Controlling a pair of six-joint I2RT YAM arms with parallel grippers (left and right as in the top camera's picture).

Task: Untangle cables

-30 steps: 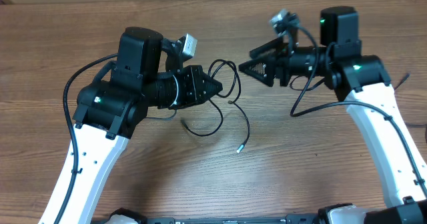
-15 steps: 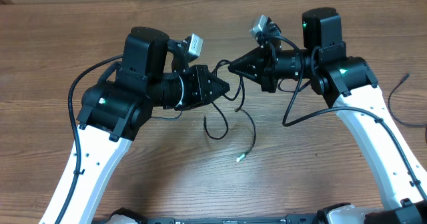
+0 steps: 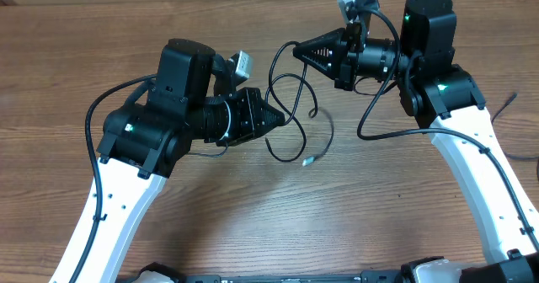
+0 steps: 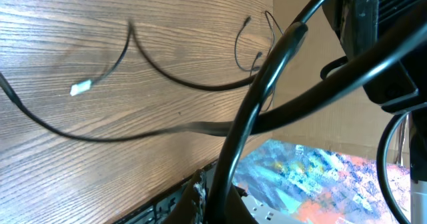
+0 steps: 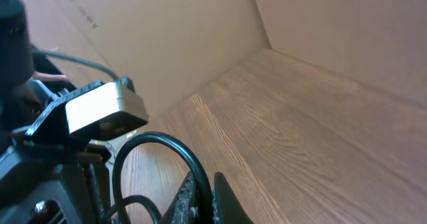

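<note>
Left fingers (image 3: 271, 120) and right fingers (image 3: 298, 51) are each pinching the black cables (image 3: 270, 79) above the counter (image 3: 253, 220). Pulling farther apart could be cinching the tangle tighter, or slipping a cord free.

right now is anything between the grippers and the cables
Nothing visible: the left gripper and right gripper are both shut, apparently on the cables, which loop between them.

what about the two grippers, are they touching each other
Apart. The overhead view shows the left gripper tip lower and the right gripper tip higher, with a plain gap between them that only the thin cable crosses.
</note>
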